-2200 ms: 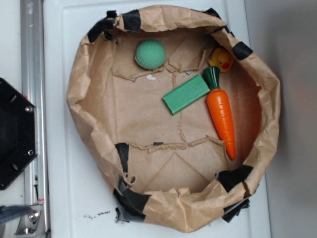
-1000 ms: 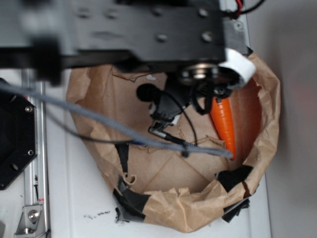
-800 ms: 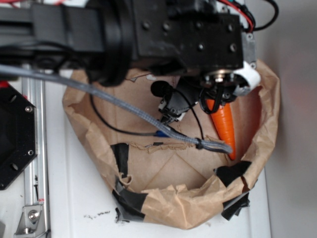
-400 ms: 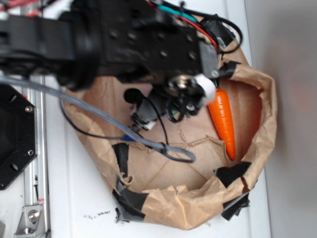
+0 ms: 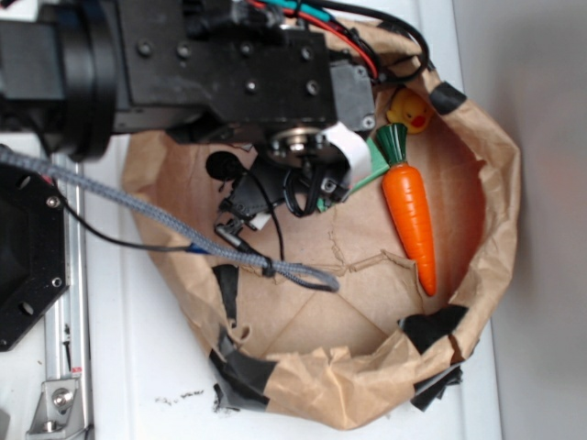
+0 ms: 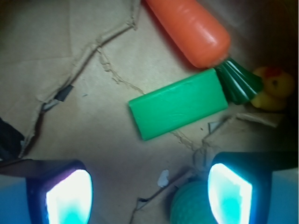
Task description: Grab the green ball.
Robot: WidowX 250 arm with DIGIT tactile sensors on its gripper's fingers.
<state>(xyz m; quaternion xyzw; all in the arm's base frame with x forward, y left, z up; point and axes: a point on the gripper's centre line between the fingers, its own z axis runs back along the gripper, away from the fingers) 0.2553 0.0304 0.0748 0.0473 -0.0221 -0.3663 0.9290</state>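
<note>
Still nothing is being gripped: the fingers (image 6: 229,191) are being held spread, with the green ball (image 6: 191,205) lying on the paper beside the right pad; centring and closing are being awaited.

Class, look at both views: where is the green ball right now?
In the wrist view, the green ball sits at the bottom edge, against the right-hand finger, below the green block. The arm hides it in the exterior view.

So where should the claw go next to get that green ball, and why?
Probably sideways toward the green ball, then down. In the wrist view the ball sits at the bottom edge, right against one finger of the open gripper, not centred in the gap. The green block and carrot lie farther off.
</note>
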